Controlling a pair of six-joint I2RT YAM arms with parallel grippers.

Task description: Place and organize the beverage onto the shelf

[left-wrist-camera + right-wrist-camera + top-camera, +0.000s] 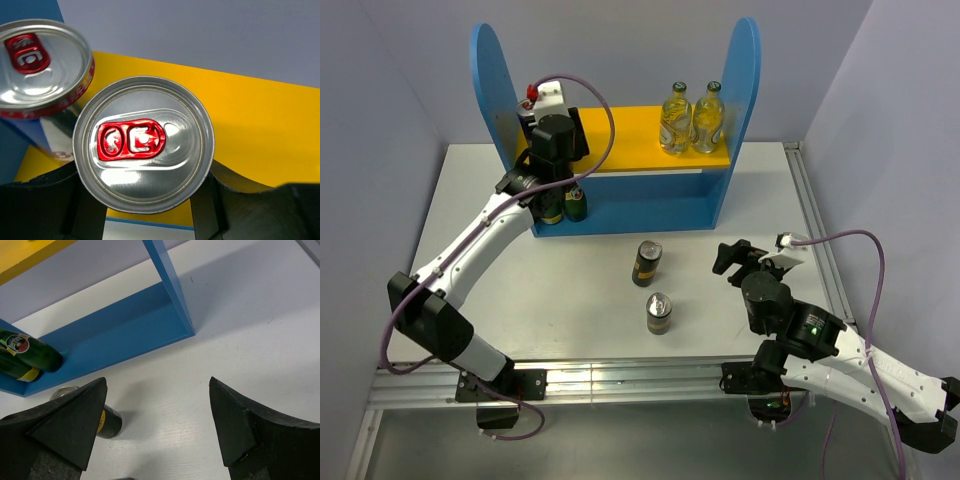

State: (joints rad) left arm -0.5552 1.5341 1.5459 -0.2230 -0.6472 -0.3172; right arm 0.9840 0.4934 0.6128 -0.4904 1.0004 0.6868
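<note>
White bench (580,300) holds the shelf (640,205) at its far edge, where left gripper (147,215) clasps a can (143,145); right gripper (157,390) gapes wide.

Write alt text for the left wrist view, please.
A silver-topped can with a red pull tab sits gripped in the left pincer. A second such can shows at upper left, the yellow board behind them.

Bright metal, clear glass, flat paint and dull black plastic

At the shelf (170,295), the can (143,145) and second can (37,65) show mirror-smooth metal lids with glossy red tabs; its yellow board (260,130) and blue panels look smooth, matt-painted; the glass bottles (675,120) gleam clear. Before the shelf the white desk (260,340) is matt, faintly grained. The right gripper (157,390) has fingers (75,425) of dull, slightly rough black plastic.
</note>
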